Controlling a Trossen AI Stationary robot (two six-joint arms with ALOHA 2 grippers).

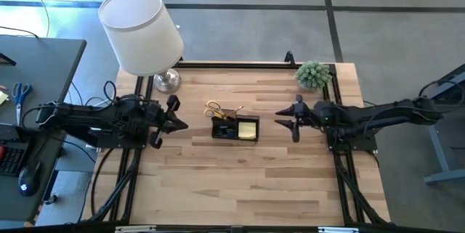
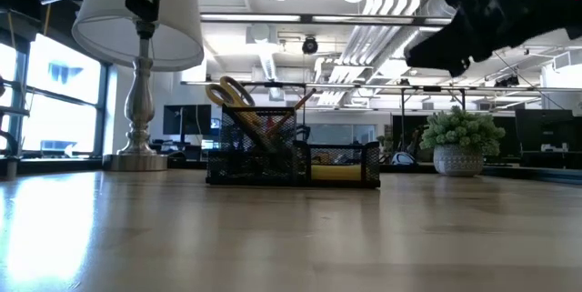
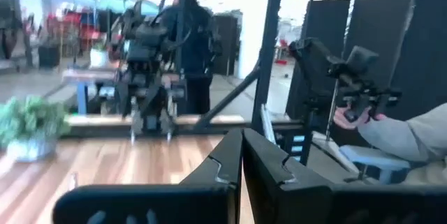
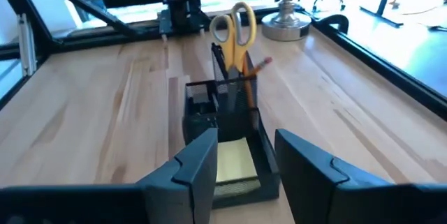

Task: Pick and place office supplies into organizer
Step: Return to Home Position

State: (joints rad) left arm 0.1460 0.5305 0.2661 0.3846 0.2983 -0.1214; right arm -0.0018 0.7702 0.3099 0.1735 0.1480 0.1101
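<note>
Two end effectors flanking organizer, scissors inside

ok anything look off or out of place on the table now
Nothing stands out. The organizer stands upright mid-table, scissors and sticky notes inside. Left gripper and right gripper hover either side, clear of it.

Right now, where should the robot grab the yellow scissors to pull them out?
The yellow scissors stand handles-up in the organizer, blades down inside, so only the loops stick out. Probably grab those loops, coming from above.
</note>
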